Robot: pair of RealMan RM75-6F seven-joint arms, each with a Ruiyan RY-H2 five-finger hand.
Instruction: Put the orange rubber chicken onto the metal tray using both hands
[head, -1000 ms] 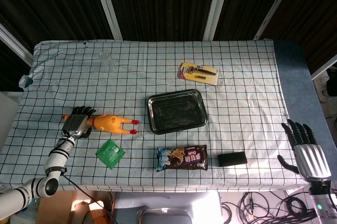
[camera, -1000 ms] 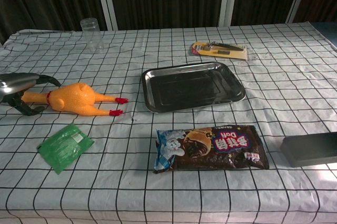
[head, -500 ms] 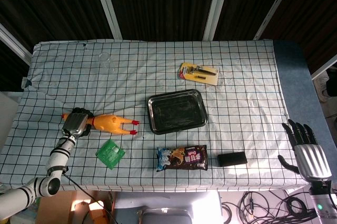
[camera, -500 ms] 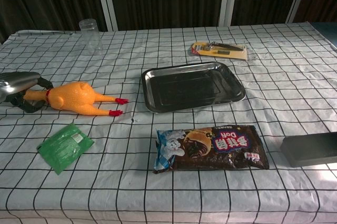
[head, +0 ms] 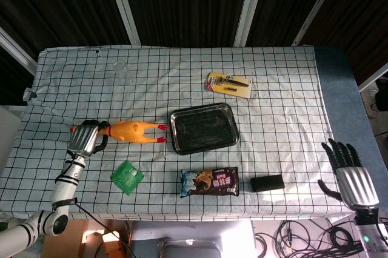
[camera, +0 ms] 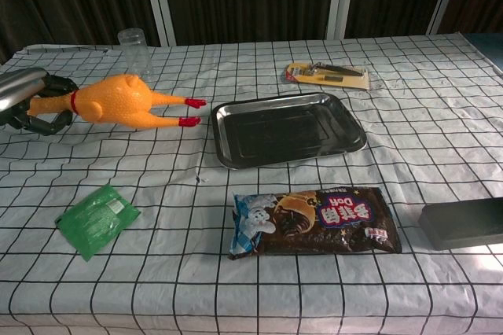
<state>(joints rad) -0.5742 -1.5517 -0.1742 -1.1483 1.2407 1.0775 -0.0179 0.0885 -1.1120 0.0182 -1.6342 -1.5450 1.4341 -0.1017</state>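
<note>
Left hand: the left hand (head: pixel 85 140) sits near the left edge of the counter, its dark fingers (camera: pixel 47 119) curled round the head and neck of the orange rubber chicken (camera: pixel 122 101)
Chicken: held off the cloth, lying roughly level, red feet pointing toward the tray and stopping just short of its left rim; in the head view the chicken (head: pixel 132 131) lies between the hand and the tray
Tray: rectangular metal tray (head: pixel 176 143) near the middle of the counter, dark shiny floor, nothing in it
Right hand: the right hand (head: pixel 350 176) is beyond the counter's right edge, near its front right corner, fingers spread and straight, holding nothing; only the head view shows it
Counter: covered by a white cloth with a black grid (head: pixel 285 106)
Green packet: flat green sachet (camera: pixel 97 219) toward the front left, in front of the chicken
Snack bag: brown printed snack bag (camera: pixel 316 221) in front of the tray
Black box: small black block (head: pixel 267 183) just right of the snack bag
Glass: clear tumbler (camera: pixel 136 48) near the back left
Carded tool: yellow blister card with a dark tool (head: pixel 230 84) behind the tray
</note>
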